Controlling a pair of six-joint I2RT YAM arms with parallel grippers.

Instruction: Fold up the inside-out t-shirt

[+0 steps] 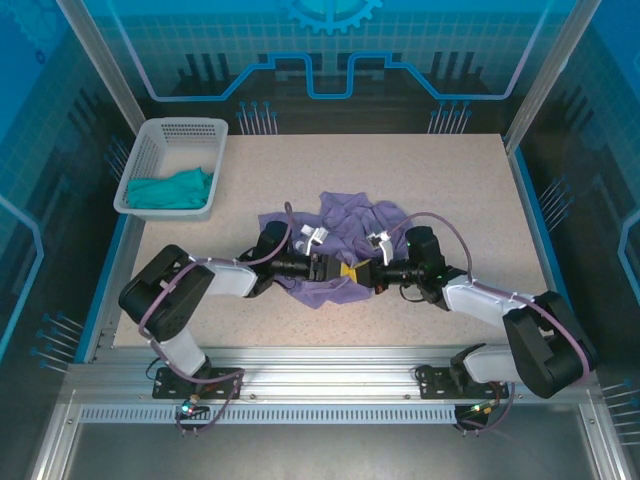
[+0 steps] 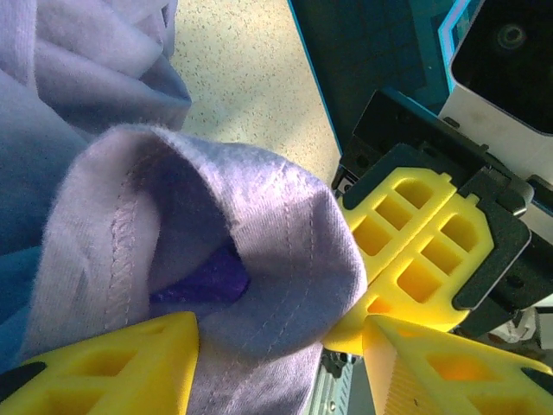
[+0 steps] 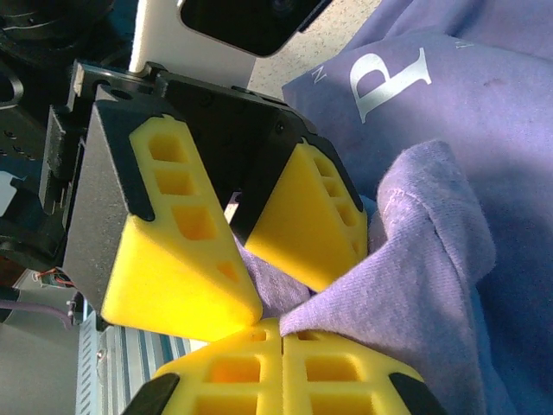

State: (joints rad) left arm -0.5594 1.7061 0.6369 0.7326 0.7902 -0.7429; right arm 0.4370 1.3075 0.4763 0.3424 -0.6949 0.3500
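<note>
Item: t-shirt (image 1: 350, 215), crumpled on counter (image 1: 470, 180), no fold made yet. We note right jaws pinched shut on its hem, left jaws half-open astride it.

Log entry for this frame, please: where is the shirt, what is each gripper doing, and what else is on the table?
t-shirt: lavender, crumpled mid-table, not yet folded
left gripper: jaws apart around a hemmed fold of the t-shirt
right gripper: shut on the t-shirt's edge, close against the left gripper
basket: far-left corner of the table, holds a teal garment
</note>
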